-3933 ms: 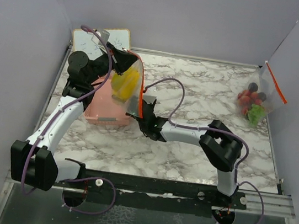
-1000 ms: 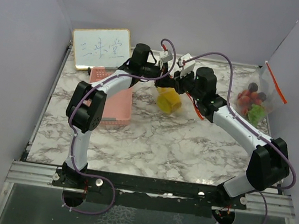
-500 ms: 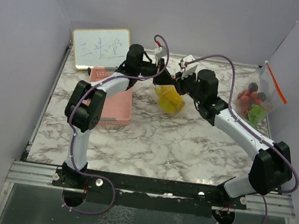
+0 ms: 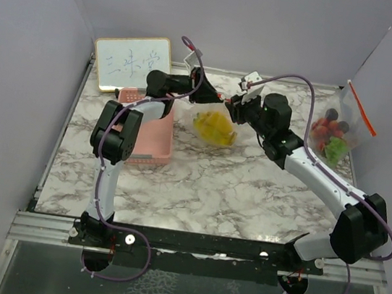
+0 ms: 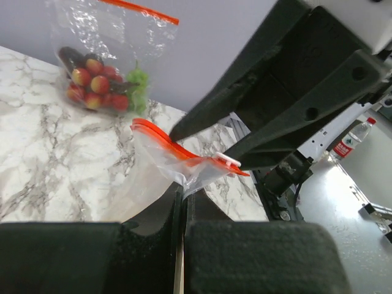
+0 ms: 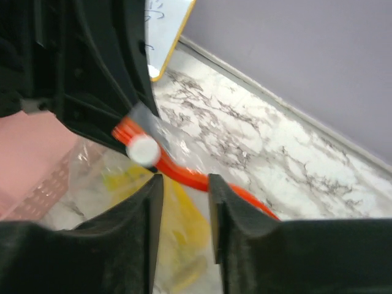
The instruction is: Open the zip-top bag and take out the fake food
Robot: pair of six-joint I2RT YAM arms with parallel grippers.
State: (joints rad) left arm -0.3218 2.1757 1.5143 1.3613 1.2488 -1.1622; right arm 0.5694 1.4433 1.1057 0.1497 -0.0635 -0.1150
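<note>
The bag (image 4: pixel 222 116) is hung at upper centre of the top view, with its film pinched in the tightly closed left gripper (image 5: pixel 184 191). The zip (image 6: pixel 184 176) is laid slantwise across the gap of the right gripper (image 4: pixel 236 107), whose fingers are parted (not biting it, as judged). The yellow food (image 4: pixel 212 129) is seen inside, just below both grippers.
</note>
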